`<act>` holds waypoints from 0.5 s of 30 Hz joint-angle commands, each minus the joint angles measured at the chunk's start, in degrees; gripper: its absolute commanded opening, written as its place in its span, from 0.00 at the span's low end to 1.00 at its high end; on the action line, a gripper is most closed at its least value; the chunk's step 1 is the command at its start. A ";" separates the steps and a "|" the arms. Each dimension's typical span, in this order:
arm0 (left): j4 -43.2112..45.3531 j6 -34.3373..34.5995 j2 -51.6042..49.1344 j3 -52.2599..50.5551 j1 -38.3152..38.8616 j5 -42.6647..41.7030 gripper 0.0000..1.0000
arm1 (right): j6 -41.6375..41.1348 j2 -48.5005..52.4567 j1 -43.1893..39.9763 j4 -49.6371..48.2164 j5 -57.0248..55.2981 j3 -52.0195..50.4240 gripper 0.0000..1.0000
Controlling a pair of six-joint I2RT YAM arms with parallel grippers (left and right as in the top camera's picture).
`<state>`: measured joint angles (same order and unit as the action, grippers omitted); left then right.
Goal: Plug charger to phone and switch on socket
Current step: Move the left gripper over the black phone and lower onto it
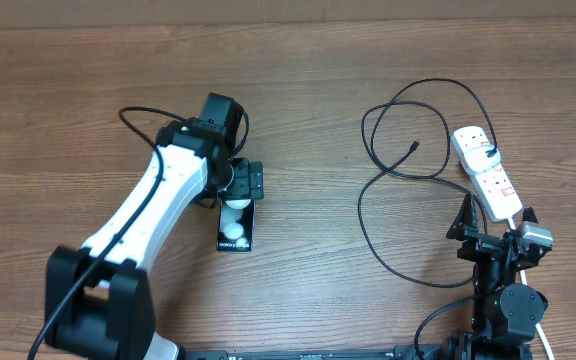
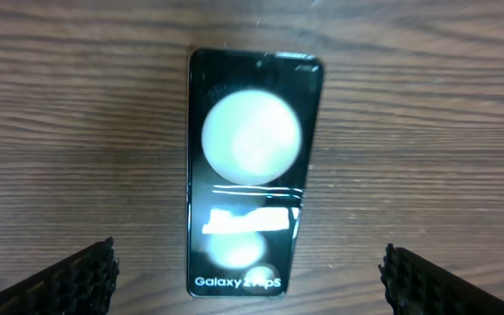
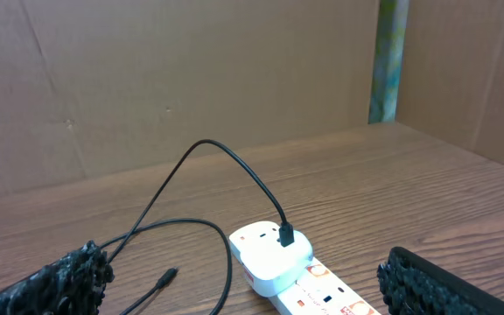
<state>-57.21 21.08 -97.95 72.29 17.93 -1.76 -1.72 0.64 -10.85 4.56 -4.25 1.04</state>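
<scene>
Charger, phone and socket all lie on the brown wooden table (image 1: 298, 80), in two groups well apart. The left arm (image 1: 138, 210) reaches out over the table's left half, and its left gripper (image 1: 232, 186) hangs above the phone (image 2: 252, 175). The wrist view shows its fingers spread wide either side of the phone's lettered end, clear of it and holding nothing.

On the right, the charger (image 1: 368, 200) sprawls in loose black loops, its far end already plugged into the head of the socket (image 1: 483, 165). The socket lies slantwise, and its near end runs under the right gripper (image 1: 496, 222), which is also wide open and empty. Whether any red switch is on cannot be told.

The phone lies face up, its long axis running away from the robot, the lettering toward the base. The plug tip (image 1: 413, 148) rests free on the wood just left of the socket, ahead and to the left of the right gripper and far from the phone. The right arm looks much the nearer one to fetch it.
</scene>
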 commanded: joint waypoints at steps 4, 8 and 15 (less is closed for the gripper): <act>0.17 -0.59 -5.64 -0.04 0.13 0.70 1.00 | 0.07 -0.26 -0.09 -0.17 0.09 -0.59 1.00; 0.13 -1.81 -7.78 -0.13 0.15 0.63 1.00 | 0.07 -0.26 -0.09 -0.17 0.09 -0.59 1.00; 1.44 -3.76 -9.97 -1.77 0.22 -0.13 1.00 | 0.07 -0.26 -0.09 -0.17 0.09 -0.59 1.00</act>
<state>-56.29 19.46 -106.56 71.79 17.93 -1.67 -1.69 0.64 -10.85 4.56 -4.27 1.04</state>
